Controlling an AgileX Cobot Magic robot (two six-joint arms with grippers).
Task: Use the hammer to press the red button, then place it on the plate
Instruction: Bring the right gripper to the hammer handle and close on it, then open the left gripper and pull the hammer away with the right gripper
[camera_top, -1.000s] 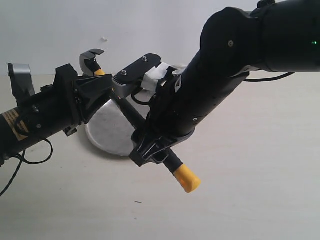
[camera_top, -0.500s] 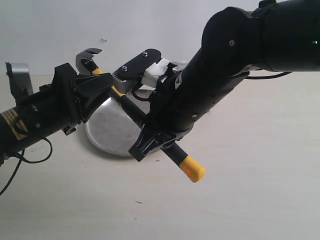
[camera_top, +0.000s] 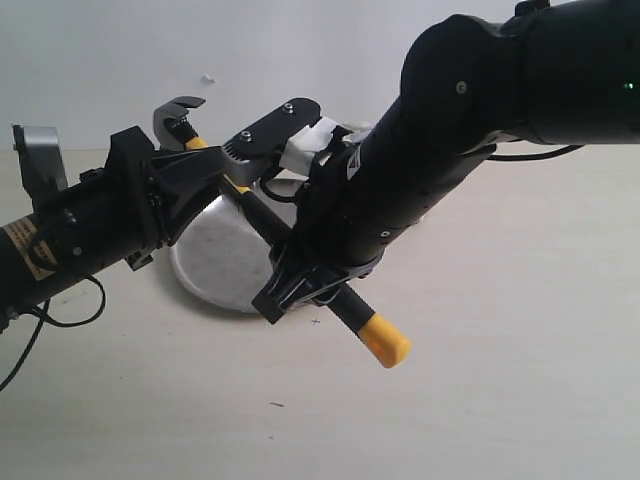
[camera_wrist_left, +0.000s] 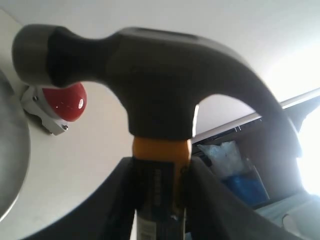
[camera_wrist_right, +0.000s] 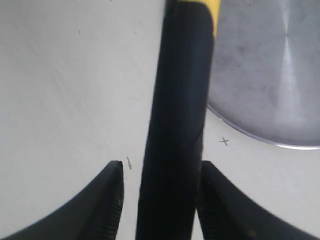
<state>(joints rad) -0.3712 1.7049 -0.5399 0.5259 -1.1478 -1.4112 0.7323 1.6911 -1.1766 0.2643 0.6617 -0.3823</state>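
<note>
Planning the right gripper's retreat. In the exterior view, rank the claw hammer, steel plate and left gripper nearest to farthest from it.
1. Black-handled claw hammer: straddled by the right gripper.
2. Round shiny steel plate: just to its left.
3. Left gripper: farther, up-left.

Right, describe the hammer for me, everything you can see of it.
The hammer is a claw hammer: dark steel head with a curved claw, black rubber-looking handle with yellow at both ends. It is held slanted, head end raised, its handle crossing over the edge of the plate. The left gripper is clamped on the handle just below the head; the right gripper straddles the lower handle, with a gap on one side.
</note>
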